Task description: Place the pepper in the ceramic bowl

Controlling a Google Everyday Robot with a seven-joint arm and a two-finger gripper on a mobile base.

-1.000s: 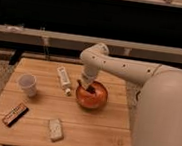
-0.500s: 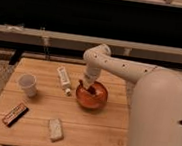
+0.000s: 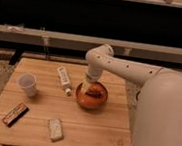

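The orange ceramic bowl (image 3: 91, 101) stands right of the middle of the wooden table (image 3: 39, 106). A small dark red-brown pepper (image 3: 96, 94) lies inside the bowl, toward its far side. My gripper (image 3: 86, 89) hangs from the white arm, which comes in from the right. It is low over the bowl's left rim, just left of the pepper. I cannot tell whether it still touches the pepper.
A white tube (image 3: 63, 80) lies left of the bowl. A small white cup (image 3: 28, 85) stands at the table's left. A dark flat bar with an orange stripe (image 3: 15, 114) and a pale block (image 3: 55, 129) lie near the front edge. Dark shelving runs behind the table.
The arm and gripper have shifted slightly to the right over the bowl. The pepper now lies in the bowl. The bowl and the other objects have not moved.
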